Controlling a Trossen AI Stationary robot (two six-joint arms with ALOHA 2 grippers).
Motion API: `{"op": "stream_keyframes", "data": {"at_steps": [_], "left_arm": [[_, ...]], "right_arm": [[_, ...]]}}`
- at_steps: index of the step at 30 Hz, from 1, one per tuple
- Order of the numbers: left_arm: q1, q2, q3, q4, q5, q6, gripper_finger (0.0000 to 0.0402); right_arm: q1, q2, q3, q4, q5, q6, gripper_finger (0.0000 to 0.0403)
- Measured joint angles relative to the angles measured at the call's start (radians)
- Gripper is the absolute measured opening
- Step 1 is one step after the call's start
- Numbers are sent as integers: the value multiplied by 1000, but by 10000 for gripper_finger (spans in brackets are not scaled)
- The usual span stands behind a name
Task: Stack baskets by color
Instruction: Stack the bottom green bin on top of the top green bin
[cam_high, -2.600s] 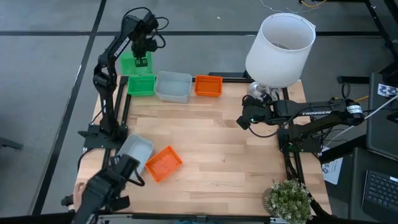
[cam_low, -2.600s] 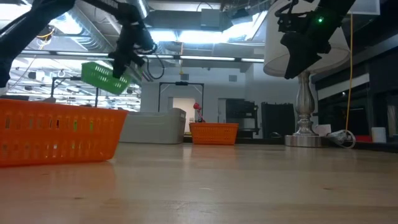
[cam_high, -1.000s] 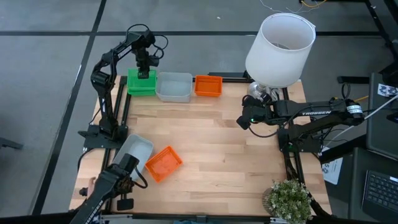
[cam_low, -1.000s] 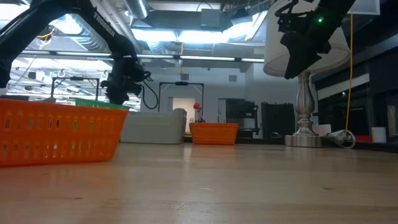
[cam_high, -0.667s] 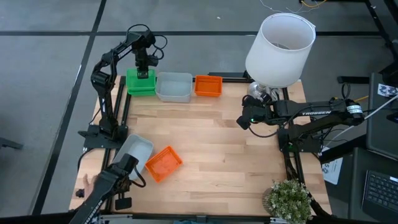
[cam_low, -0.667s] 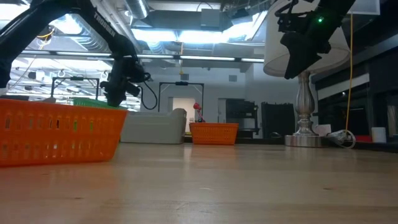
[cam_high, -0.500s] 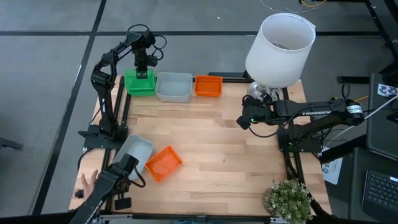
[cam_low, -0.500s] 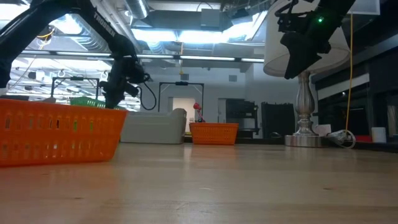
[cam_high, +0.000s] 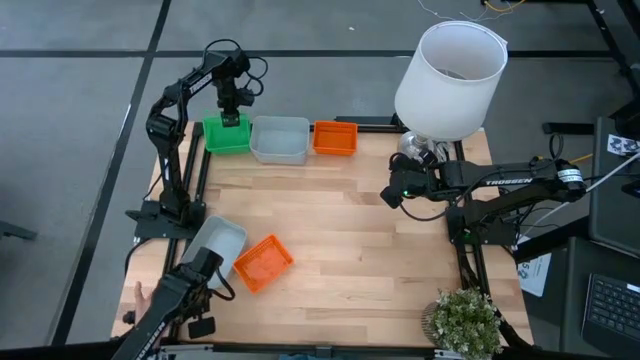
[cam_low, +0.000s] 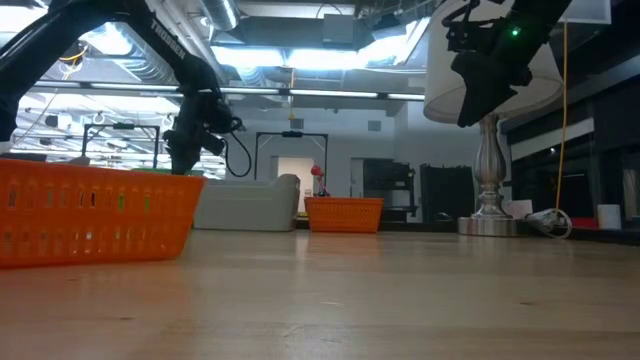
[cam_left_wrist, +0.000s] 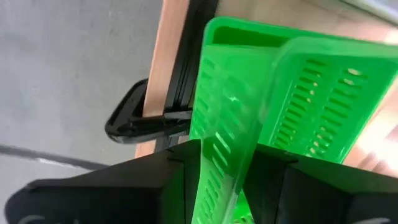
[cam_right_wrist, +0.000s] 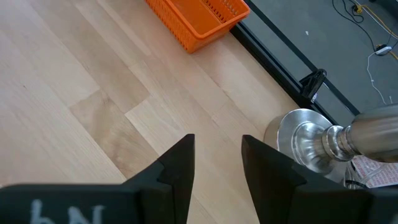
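Lowered from its raised, tilted carry, the green basket (cam_high: 228, 134) now sits nested on the green stack at the far-left corner of the table (cam_high: 340, 240), just left of the grey basket (cam_high: 279, 139), which in turn stands just left of an orange basket (cam_high: 334, 137). Left gripper (cam_high: 232, 112) hangs over the green basket's far rim; in its wrist view the slotted green wall (cam_left_wrist: 225, 155) passes between the two dark fingers (cam_left_wrist: 168, 186), which are spread a little, so the pinch appears to be letting go, though contact cannot be ruled out. Right gripper (cam_high: 392, 192) waits over bare wood right of the orange basket, near the lamp (cam_high: 448, 80), fingers spread and empty. Two more baskets lie well away from the grey basket, at the near-left of the table: a second grey one (cam_high: 218, 243) touching a tilted orange one (cam_high: 263, 263). Baskets are shallow rectangular trays with flared rims, slotted walls on the green and orange ones and solid walls on the grey; the green is bright and opaque, the grey pale and translucent. They look light, thin-walled and somewhat flexible, likely to slide on smooth wood, so a pinch across one short wall just below the rim seems the surest hold.
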Motion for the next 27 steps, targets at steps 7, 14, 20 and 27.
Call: {"op": "stream_keyframes", "data": {"at_steps": [7,14,20,27], "left_arm": [[-23,-2,7,-21,-160,-115,92],[-56,-6,9,-25,-181,-120,92],[-105,-7,9,-49,-187,-137,91],[-172,-93,9,-134,-236,-201,90]], "right_arm": [[0,0,0,0,0,0,134],[0,0,0,0,-25,0,134],[0,0,0,0,-25,-1,134],[0,0,0,0,-25,-7,134]]}}
